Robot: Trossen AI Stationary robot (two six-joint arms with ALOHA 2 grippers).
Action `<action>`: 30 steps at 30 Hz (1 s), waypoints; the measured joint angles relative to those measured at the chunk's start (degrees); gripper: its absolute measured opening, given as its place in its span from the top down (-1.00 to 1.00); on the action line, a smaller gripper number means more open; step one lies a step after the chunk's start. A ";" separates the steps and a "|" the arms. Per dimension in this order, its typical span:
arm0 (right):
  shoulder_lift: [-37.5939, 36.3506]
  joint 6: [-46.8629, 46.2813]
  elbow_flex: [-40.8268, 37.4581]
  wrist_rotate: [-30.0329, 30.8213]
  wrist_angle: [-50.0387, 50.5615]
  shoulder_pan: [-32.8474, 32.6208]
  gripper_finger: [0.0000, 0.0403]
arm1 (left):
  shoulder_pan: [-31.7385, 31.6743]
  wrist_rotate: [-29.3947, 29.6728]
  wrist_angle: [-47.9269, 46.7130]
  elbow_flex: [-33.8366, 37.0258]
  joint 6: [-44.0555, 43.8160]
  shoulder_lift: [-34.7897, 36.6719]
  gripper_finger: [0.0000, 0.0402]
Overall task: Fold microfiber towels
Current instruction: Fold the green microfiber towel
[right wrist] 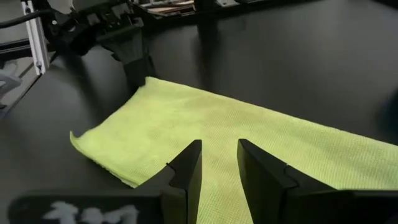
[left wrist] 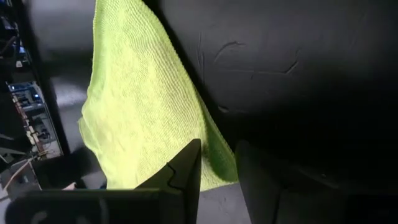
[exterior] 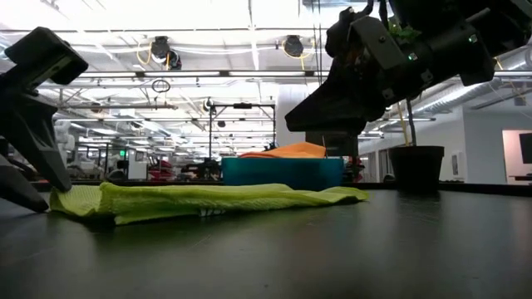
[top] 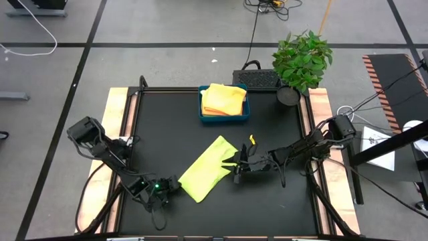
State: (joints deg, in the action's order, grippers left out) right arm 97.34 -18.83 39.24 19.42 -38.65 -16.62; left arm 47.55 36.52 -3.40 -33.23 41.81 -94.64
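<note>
A lime green microfiber towel [top: 208,167] lies folded into a long strip, slanting across the middle of the black table. My left gripper [top: 175,186] is low at the strip's near-left corner, fingers a little apart; that corner [left wrist: 227,177] shows in the gap. My right gripper [top: 235,166] hangs open over the strip's far-right part [right wrist: 236,137], raised clear of it [exterior: 307,116]. Yellow and orange folded towels [top: 223,99] lie in the blue tray [top: 224,119] at the far edge. My left gripper slants down from the table's near-left, with its fingertips [left wrist: 189,162] on either side of the towel's corner. Whether they touch the cloth cannot be told. The towel lies flat on the table.
A potted plant [top: 301,57] stands at the far right corner, beside the tray. Bare black table surrounds the towel on the near and right sides. Wooden rails run along the table's left and right edges.
</note>
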 joint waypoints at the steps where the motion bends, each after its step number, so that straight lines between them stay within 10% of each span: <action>1: 0.00 0.00 0.00 0.00 0.05 0.00 0.54 | 0.00 0.02 -0.33 0.03 -0.25 0.16 0.49; 24: 0.01 2.62 -0.02 -2.09 -0.50 -1.13 0.54 | -2.68 0.52 -5.57 0.28 -4.45 0.86 0.50; 30: 8.64 11.86 6.06 -12.34 -10.46 -3.15 0.53 | -3.96 0.33 -3.30 0.41 -4.82 0.77 0.50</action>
State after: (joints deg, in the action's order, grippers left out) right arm 105.98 -6.97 45.30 7.08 -49.12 -19.78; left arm 43.59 36.85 -6.70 -32.83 37.00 -93.87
